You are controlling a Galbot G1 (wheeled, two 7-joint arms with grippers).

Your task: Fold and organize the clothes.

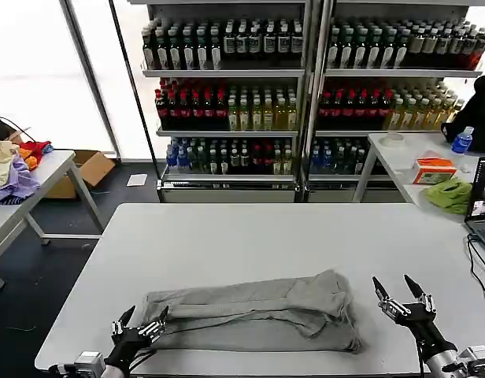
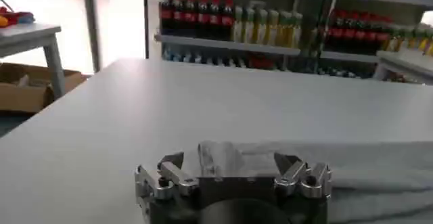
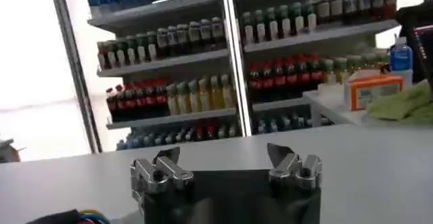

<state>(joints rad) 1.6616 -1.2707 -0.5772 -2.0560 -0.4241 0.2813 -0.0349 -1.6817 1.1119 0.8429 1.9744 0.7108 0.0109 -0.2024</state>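
Shirt (image 1: 254, 311) between left gripper (image 1: 140, 323) and right gripper (image 1: 400, 293).

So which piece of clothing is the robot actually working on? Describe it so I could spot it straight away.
Look at the big white table in front of the drinks shelves. Near its front edge, between the left gripper and the right gripper, lies a light grey shirt folded into a long band. It is the only garment on this table; the coloured clothes sit on the side table.
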